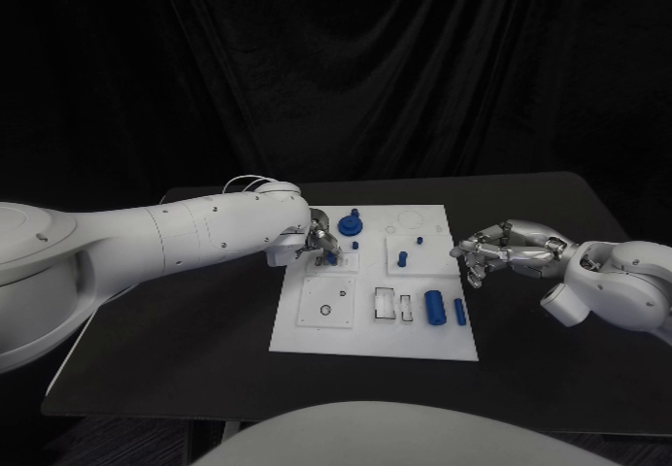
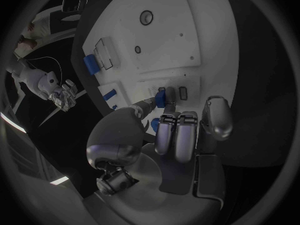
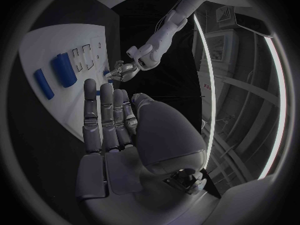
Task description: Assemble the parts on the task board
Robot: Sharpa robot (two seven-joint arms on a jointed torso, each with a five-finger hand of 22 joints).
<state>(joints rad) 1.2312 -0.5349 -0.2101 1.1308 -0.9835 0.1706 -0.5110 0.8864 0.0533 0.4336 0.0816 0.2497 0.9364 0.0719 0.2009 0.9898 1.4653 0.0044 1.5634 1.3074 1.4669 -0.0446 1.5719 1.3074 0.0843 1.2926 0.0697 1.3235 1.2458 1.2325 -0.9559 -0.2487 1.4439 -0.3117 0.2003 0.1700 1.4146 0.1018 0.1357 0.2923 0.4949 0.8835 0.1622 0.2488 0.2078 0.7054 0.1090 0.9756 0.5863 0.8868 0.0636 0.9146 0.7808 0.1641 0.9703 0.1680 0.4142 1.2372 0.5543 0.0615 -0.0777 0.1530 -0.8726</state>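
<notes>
The white task board lies mid-table. My left hand hovers over its left upper part and pinches a small blue part between thumb and a finger, just above two small slots. My right hand hangs off the board's right edge, fingers apart and holding nothing; the right wrist view shows its fingers stretched out. On the board stand a blue round piece with a peg and a short blue peg. A blue cylinder and a thin blue bar lie near the front right.
The board also has a ring hole and rectangular pockets. Black table surrounds the board, with open room in front and on the left. A black curtain hangs behind.
</notes>
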